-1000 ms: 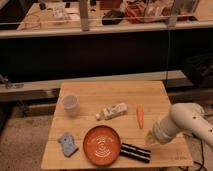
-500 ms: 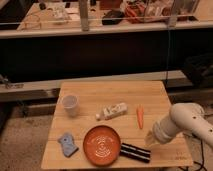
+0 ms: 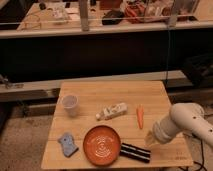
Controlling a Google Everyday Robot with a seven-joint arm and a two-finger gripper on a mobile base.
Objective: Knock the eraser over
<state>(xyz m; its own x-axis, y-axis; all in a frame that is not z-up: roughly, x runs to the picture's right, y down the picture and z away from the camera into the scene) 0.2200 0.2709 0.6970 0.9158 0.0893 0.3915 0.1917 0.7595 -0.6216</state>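
My white arm point(image 3: 187, 122) reaches in from the right, angled down, with my gripper point(image 3: 149, 139) low at its tip.

Pincer point(image 3: 149, 140) — just beside eraser point(image 3: 135, 152)

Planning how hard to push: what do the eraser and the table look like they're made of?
The eraser looks like matte black felt or foam with thin white stripes, though the material is uncertain. The table looks like pale bare wood, with plank seams and grain showing. The gripper hangs just right of the eraser.
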